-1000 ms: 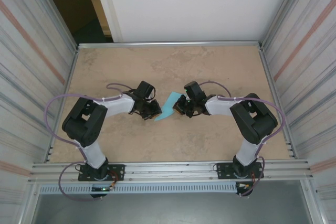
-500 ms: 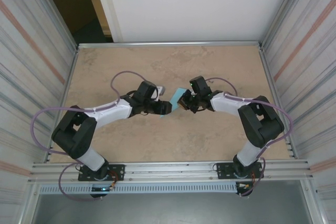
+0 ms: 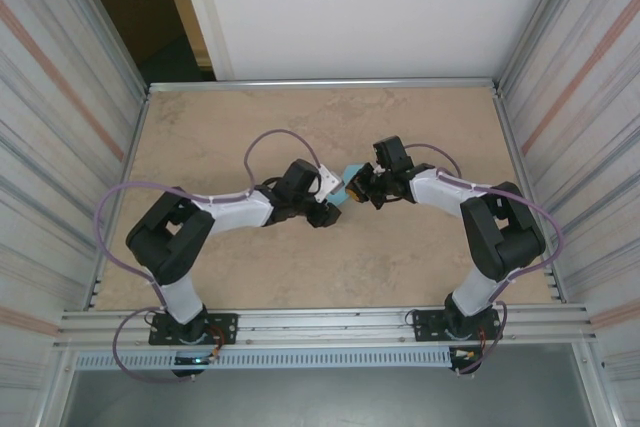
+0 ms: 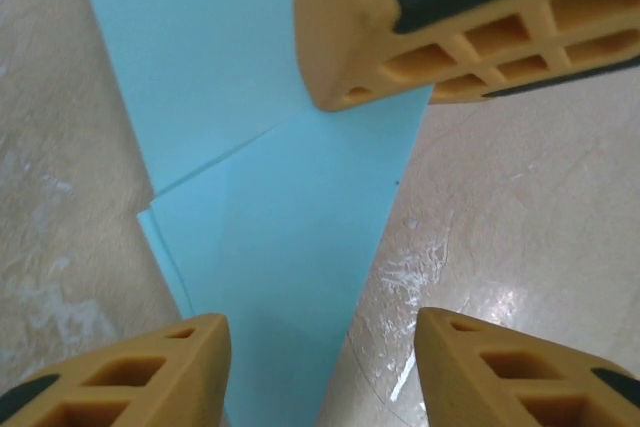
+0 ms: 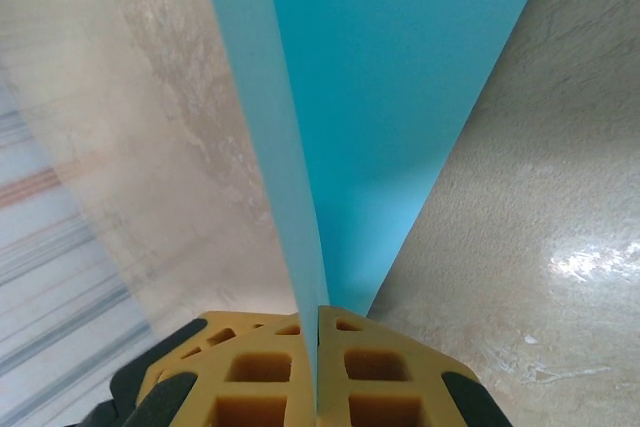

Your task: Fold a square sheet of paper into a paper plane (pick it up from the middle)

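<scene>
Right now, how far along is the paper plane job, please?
Done: the blue paper is picked up and already folded; overlapping layers and a narrowing shape show in the left wrist view. In hand: the right gripper is shut on it, while the left gripper stands open astride its narrow end. Left: I cannot tell which folds remain; it is not set down yet.

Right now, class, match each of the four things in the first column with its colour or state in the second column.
Things:
1. left pincer
2. right pincer
3. paper
4. table

Colour or state:
A. light blue
B. mottled tan
C. shut on the paper
D. jaws apart

Pairs: 1-D, 2-C, 3-A, 4-B.
</scene>
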Robot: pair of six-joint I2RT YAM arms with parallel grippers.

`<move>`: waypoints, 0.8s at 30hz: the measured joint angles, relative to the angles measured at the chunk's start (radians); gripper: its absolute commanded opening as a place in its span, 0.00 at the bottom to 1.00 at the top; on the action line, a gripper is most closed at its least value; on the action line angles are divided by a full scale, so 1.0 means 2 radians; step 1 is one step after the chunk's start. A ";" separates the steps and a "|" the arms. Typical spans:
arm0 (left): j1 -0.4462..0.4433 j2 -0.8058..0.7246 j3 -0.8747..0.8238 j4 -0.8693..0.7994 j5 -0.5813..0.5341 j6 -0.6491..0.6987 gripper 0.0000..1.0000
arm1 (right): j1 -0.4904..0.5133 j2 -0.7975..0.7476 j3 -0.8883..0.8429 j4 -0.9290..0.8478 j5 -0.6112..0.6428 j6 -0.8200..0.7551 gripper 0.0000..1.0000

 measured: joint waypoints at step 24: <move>-0.025 0.011 -0.049 0.121 -0.051 0.105 0.24 | -0.004 0.000 0.000 -0.003 -0.013 0.000 0.01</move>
